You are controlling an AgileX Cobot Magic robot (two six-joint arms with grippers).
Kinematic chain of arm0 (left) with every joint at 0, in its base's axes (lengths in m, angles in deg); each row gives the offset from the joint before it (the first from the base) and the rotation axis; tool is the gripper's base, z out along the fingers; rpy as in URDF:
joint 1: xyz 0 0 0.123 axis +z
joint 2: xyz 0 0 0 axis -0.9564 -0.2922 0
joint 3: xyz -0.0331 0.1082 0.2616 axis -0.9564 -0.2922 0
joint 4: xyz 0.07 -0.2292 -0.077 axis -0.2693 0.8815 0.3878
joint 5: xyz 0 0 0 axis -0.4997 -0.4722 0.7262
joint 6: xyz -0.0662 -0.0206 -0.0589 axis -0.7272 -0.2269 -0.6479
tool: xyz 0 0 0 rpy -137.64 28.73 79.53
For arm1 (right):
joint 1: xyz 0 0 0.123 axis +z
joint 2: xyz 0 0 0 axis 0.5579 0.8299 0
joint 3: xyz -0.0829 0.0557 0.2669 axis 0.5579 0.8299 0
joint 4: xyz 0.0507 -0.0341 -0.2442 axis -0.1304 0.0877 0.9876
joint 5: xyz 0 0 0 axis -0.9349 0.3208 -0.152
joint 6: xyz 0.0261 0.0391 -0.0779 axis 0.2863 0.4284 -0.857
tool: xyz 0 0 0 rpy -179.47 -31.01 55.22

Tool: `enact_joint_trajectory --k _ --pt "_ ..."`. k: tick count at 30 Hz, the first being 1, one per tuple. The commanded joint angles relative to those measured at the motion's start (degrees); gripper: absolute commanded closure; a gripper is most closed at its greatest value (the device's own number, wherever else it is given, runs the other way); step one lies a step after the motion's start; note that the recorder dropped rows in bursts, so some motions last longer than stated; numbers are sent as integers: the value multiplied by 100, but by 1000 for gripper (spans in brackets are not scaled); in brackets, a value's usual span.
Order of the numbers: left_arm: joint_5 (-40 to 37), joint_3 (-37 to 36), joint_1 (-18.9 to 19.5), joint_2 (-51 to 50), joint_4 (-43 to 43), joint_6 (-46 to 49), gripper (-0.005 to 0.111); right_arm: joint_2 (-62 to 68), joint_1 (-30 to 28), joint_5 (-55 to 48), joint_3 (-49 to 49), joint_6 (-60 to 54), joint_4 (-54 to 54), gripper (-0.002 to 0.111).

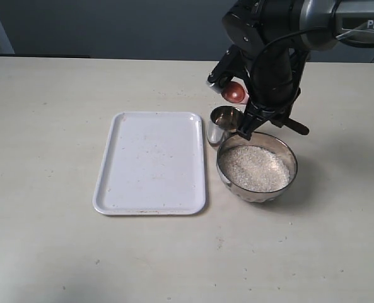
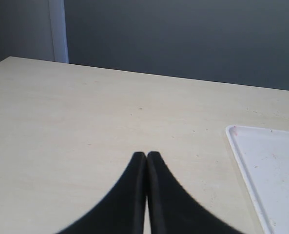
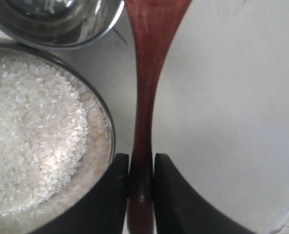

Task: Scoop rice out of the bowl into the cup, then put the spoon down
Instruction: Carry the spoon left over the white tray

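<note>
My right gripper (image 1: 248,123) (image 3: 141,158) is shut on the slim handle of the reddish-brown wooden spoon (image 3: 144,92). The spoon's oval head (image 1: 234,93) is held in the air just behind the cup (image 1: 223,124), and I cannot see what it carries. The small steel cup (image 3: 56,22) stands against the far left side of the wide steel bowl (image 1: 286,151) (image 3: 109,127). The rice (image 1: 255,167) (image 3: 32,136) covers the bottom of the bowl, and a few grains show inside the cup. My left gripper (image 2: 146,155) is shut on nothing, above bare table.
A white rectangular tray (image 1: 150,162) (image 2: 266,170) lies flat to the left of the cup and bowl, with only specks on it. The right arm's dark body hangs over the cup and the bowl's far rim. The beige table stretches around everything.
</note>
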Motion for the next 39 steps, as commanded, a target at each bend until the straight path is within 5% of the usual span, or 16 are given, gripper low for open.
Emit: enact_joint_trajectory --k 1,8,19,39 --pt "80 23 -30 3 -3 -13 106 -30 -15 -27 29 40 -373 109" --pt "80 23 -30 3 -3 -13 106 -359 -15 203 -31 40 -1253 109" --pt "80 23 -30 3 -3 -13 106 -359 -4 891 -454 -838 -4126 109" --pt "80 23 -30 3 -3 -13 106 1779 296 439 -1794 -616 -4649 109"
